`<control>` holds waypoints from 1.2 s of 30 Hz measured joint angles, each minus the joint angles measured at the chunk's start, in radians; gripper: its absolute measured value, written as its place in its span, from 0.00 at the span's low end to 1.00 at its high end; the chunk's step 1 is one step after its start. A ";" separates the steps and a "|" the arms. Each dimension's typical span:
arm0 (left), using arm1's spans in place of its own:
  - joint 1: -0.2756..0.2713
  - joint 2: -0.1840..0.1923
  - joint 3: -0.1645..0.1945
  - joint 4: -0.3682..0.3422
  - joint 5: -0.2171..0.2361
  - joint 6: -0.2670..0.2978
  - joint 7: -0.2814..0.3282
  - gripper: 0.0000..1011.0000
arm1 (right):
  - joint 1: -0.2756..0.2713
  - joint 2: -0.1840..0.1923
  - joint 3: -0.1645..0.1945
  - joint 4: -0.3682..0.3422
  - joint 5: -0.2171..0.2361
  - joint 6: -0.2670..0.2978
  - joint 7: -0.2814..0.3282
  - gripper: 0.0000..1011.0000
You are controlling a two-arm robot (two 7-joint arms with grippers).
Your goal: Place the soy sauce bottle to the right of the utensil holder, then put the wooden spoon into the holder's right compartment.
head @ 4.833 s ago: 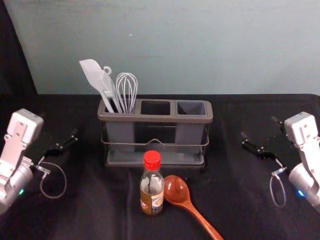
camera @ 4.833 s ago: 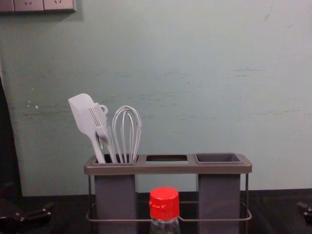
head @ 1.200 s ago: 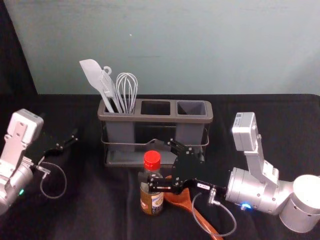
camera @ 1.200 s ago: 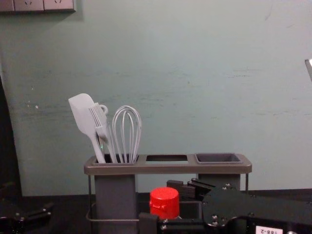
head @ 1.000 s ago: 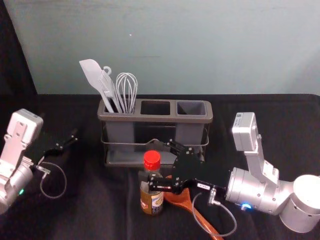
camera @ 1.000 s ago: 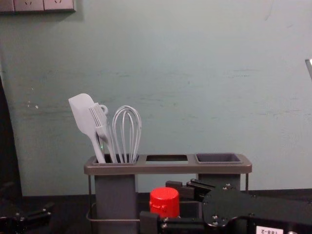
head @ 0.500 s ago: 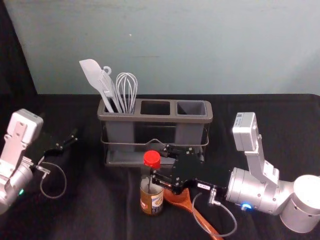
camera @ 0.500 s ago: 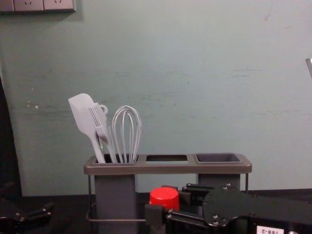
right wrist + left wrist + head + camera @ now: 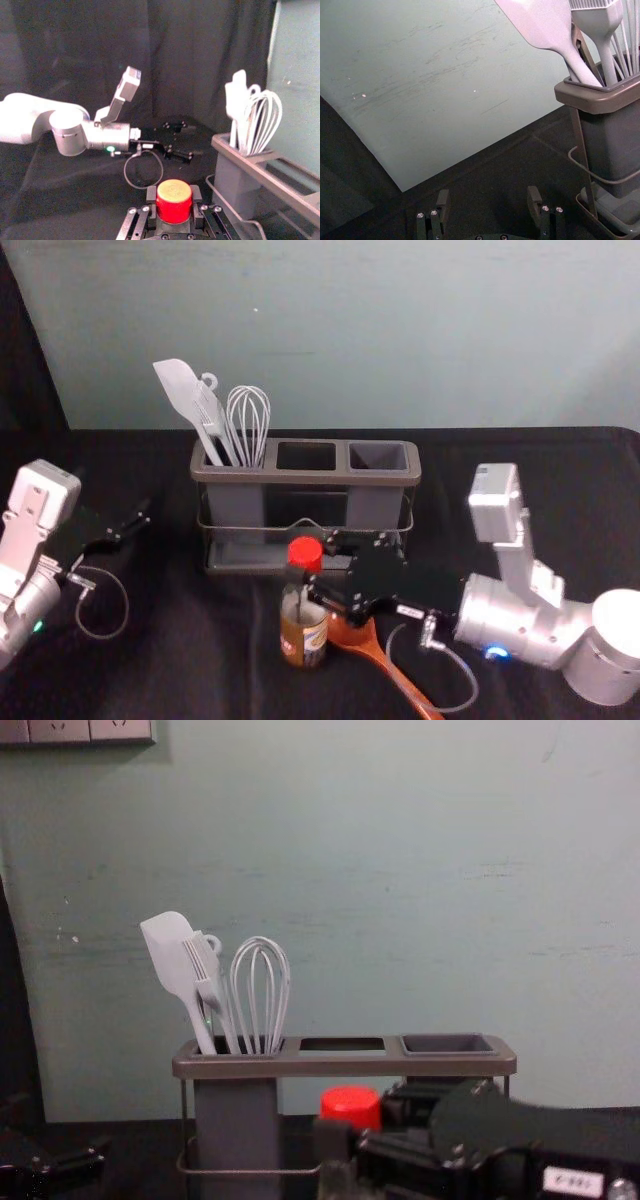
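My right gripper [image 9: 312, 568] reaches in from the right and is shut on the neck of the soy sauce bottle [image 9: 303, 637], just below its red cap. In the right wrist view the gripper [image 9: 174, 196] has a finger on either side of the cap [image 9: 174, 204]. The bottle stands upright in front of the utensil holder [image 9: 306, 478]. Close beside it on the right lies the wooden spoon [image 9: 366, 639], its bowl partly under the gripper. The holder's right compartment [image 9: 378, 457] holds nothing. My left gripper [image 9: 138, 523] is parked at the left; in the left wrist view the gripper [image 9: 489, 197] is open.
A spatula [image 9: 180, 390], a brush and a whisk [image 9: 248, 423] stand in the holder's left compartment. Black cloth [image 9: 520, 590] covers the table, with room beyond the holder's right end. A wall rises behind. The right forearm [image 9: 525, 625] spans the front right.
The right gripper's fingers have closed around the bottle's neck. In the chest view, the red cap has since shifted slightly up and to the right together with the gripper. The left arm is parked as before.
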 joint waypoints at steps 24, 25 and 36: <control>0.000 0.000 0.000 0.000 0.000 0.000 0.000 1.00 | -0.345 0.243 0.369 -0.188 0.119 -0.074 -0.142 0.39; 0.000 0.000 0.000 0.000 0.000 0.000 0.000 1.00 | -0.337 0.238 0.375 -0.174 0.117 -0.074 -0.145 0.39; 0.000 0.000 0.000 0.000 0.000 0.000 0.000 1.00 | -0.181 0.164 0.337 -0.046 0.046 -0.040 -0.142 0.39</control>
